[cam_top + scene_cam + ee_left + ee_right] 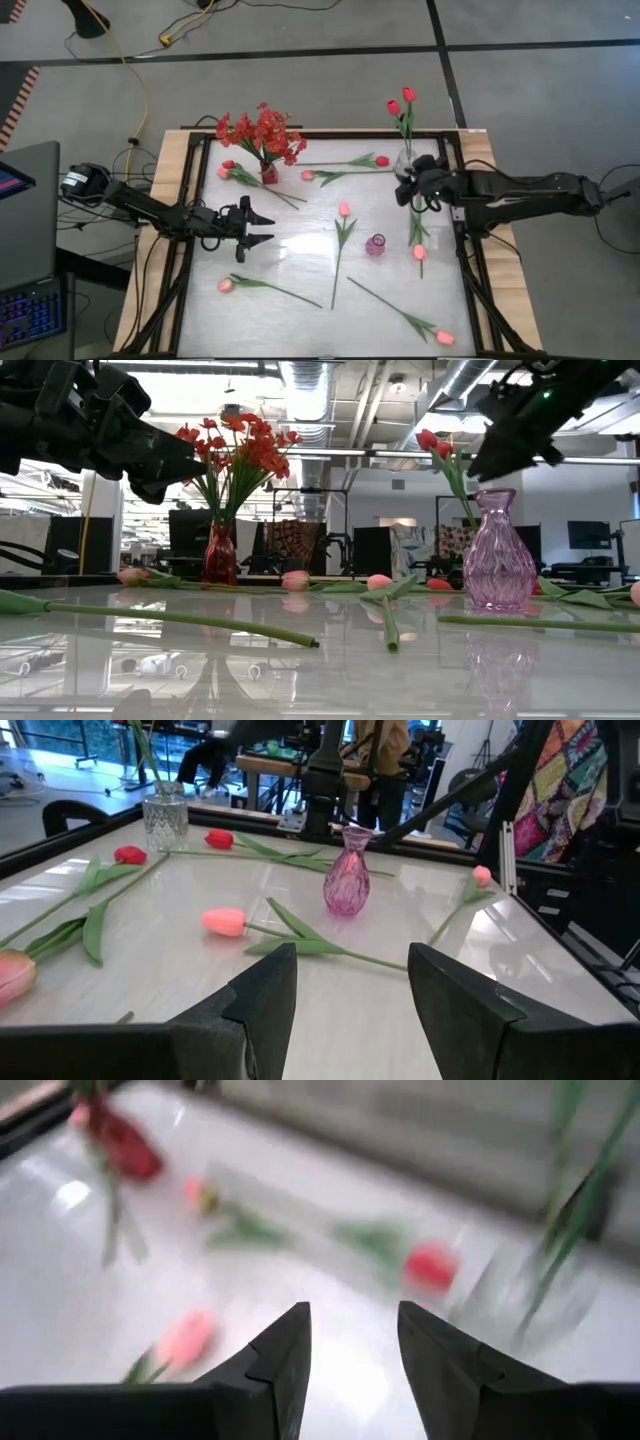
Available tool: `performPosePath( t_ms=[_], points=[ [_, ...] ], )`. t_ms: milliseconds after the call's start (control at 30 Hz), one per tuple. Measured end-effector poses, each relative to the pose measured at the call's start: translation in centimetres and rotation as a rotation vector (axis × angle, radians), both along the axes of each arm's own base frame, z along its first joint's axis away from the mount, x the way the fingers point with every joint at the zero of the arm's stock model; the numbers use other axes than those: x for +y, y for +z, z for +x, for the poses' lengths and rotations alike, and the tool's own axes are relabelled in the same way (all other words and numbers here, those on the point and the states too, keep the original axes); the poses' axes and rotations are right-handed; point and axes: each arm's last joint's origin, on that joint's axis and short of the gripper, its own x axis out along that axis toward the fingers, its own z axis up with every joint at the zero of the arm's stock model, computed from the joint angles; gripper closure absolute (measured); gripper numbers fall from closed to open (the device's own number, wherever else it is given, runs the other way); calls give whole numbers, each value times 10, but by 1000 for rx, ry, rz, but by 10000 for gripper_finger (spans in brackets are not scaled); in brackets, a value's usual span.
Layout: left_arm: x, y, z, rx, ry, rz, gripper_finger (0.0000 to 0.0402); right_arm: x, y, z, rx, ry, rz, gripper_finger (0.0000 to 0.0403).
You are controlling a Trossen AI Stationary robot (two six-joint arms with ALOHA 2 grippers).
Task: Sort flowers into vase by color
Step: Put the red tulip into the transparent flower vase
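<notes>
Right claw, high view: my right gripper hangs beside the clear vase at the far right of the table, fingers parted and holding nothing; my forearm stretches in level from the right edge.
Left claw, high view: my left gripper waits at the left, fingers spread and empty, pointing toward the middle.
Flowers, high view: two red tulips stand in the clear vase; the red spray fills a red vase at the far left; a pink vase stands empty, right of centre. Pink tulips lie loose: one in the middle, one near left, one near right, one just under my right wrist. A few more tulips lie along the far side between the red and clear vases.
Low view: the pink vase stands upright and near, the red vase with its spray farther left; both my arms hang well above the tabletop.
Left wrist view: my fingers frame a pink tulip lying this side of the pink vase.
Right wrist view: my fingers stand apart with nothing between; the picture is smeared, so I read only a pink bloom below and stems beside me.
Step in hand: I judge two red tulips are placed and a pink one comes next.
Doing it well: I should lift clear of the standing stems first, then take the nearby tulip by its stem, not the bloom.
</notes>
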Motion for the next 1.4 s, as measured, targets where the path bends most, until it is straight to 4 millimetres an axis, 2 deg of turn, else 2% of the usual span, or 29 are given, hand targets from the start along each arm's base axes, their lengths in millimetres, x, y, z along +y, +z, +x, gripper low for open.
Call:
performPosePath(
  t_ms=[133, 267, 433, 1000, 1233, 1400],
  points=[
    [0, 0, 0, 0, 0, 12, 221, 4, -12, -3, 42, -25, 289, 225],
    [0, 0, 0, 0, 2, 12, 221, 6, -30, -8, 198, -137, 420, 226],
    [0, 0, 0, 0, 2, 12, 221, 6, -44, -4, 327, -229, 454, 226],
    [0, -2, 0, 19, 1, 15, 221, 4, -85, 19, 597, -306, 503, 226],
    [0, -2, 0, 18, 0, 11, 221, -1, -95, 18, 699, -358, 509, 227],
    [0, -2, 0, 18, 1, 10, 221, -7, -105, 14, 693, -372, 518, 241]
  ],
)
